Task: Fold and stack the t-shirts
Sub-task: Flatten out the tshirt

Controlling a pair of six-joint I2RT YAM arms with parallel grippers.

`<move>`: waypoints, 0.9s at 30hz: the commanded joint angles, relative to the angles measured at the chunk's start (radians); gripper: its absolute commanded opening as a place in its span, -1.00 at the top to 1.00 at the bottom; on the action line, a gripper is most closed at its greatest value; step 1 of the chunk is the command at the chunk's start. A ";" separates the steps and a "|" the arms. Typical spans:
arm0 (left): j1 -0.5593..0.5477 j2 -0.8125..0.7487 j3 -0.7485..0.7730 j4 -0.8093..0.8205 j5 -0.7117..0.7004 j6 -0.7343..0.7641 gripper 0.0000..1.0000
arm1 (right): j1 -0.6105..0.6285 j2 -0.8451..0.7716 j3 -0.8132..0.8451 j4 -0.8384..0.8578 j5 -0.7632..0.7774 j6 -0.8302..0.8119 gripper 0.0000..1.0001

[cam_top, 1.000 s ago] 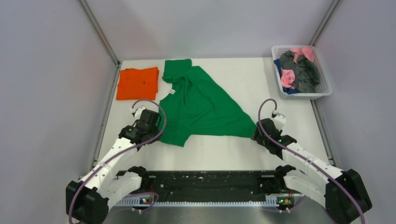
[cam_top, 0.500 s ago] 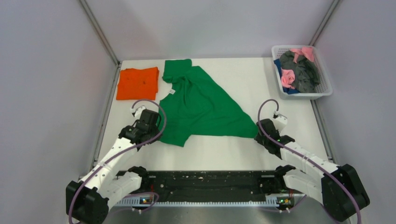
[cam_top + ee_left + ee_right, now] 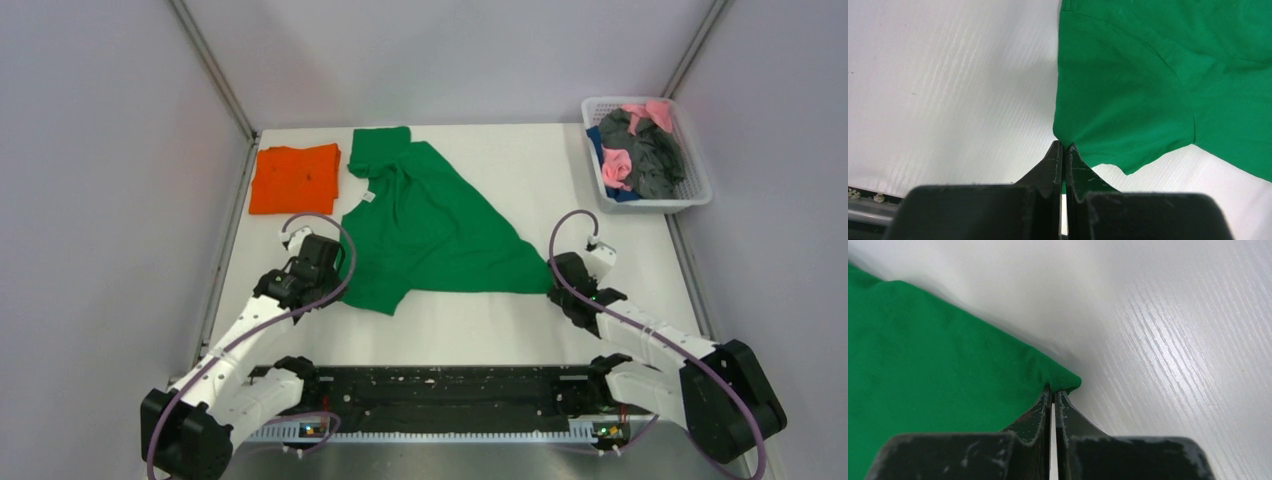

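T-shirts: two, one green t-shirt (image 3: pixel 430 230) and one orange t-shirt (image 3: pixel 294 178), both of soft plain cloth.
Green t-shirt, place: spread across the middle of the white table (image 3: pixel 560 170), just beside the orange one.
Green t-shirt, shape: rumpled and roughly triangular, with creases running across it and a small white label near the neck.
Green t-shirt, long axis: slanted, from the far left end to a narrow tip at the near right.
Orange t-shirt: folded into a flat, almost square pad at the far left corner of the table, its edges running about along the table's edges.
Arms: two, white with black grippers.
Left gripper (image 3: pixel 1064 147): fingers pressed together, pinching the near left edge of the green t-shirt, where the cloth puckers to a point.
Right gripper (image 3: pixel 1054 390): fingers closed on the near right tip of the green t-shirt, the corner bunched at their tips.
Basket (image 3: pixel 655 204): one, white plastic lattice, rectangular, at the far right edge of the table.
In the basket: crumpled clothes, with two pink lumps, a dark grey heap and some blue beneath.
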 commanded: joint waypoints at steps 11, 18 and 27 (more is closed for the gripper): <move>-0.001 -0.086 0.095 0.024 0.039 0.025 1.00 | -0.013 -0.202 0.015 0.043 0.000 -0.156 1.00; 0.000 -0.125 0.235 0.044 0.033 0.063 1.00 | -0.011 -0.363 0.001 0.316 -0.052 -0.306 1.00; -0.001 -0.154 0.705 0.097 0.073 0.208 1.00 | -0.011 -0.412 0.373 0.305 -0.062 -0.504 1.00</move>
